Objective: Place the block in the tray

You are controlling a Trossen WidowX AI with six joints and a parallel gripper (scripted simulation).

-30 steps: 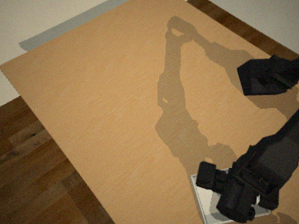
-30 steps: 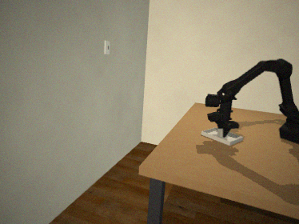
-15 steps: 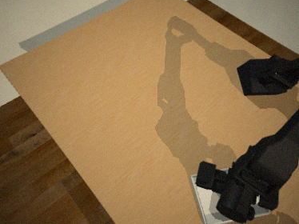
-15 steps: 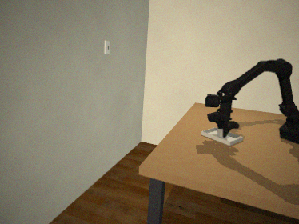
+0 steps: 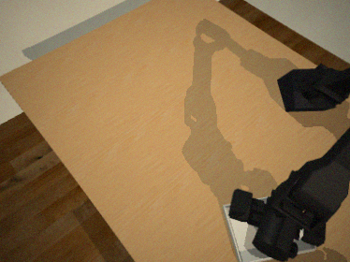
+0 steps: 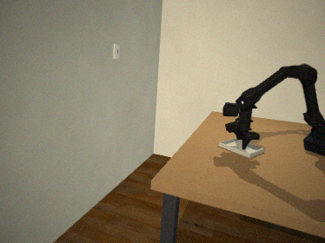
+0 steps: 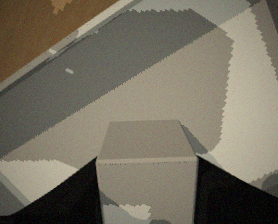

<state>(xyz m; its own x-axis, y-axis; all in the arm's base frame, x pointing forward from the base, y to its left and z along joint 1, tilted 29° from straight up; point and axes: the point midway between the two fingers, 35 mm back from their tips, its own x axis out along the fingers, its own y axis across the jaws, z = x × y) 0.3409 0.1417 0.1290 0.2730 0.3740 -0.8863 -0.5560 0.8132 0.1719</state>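
In the wrist view a pale grey block [image 7: 146, 167] sits between my two dark fingers, and my gripper [image 7: 144, 158] is shut on it. The white tray's floor [image 7: 165, 85] fills most of that view right beneath the block, partly in shadow, with its rim [image 7: 65, 47] at the upper left. In the top view my gripper [image 5: 276, 225] is down over the white tray [image 5: 243, 234] at the lower right of the picture and hides the block. In the exterior view my gripper [image 6: 244, 141] reaches down into the tray [image 6: 242, 150]. I cannot tell whether the block touches the tray floor.
The tray lies on a wooden table [image 5: 140, 112]. My arm's base [image 5: 313, 89] stands at the right edge of the table. A dark wooden floor [image 5: 37, 187] lies below the table's edges.
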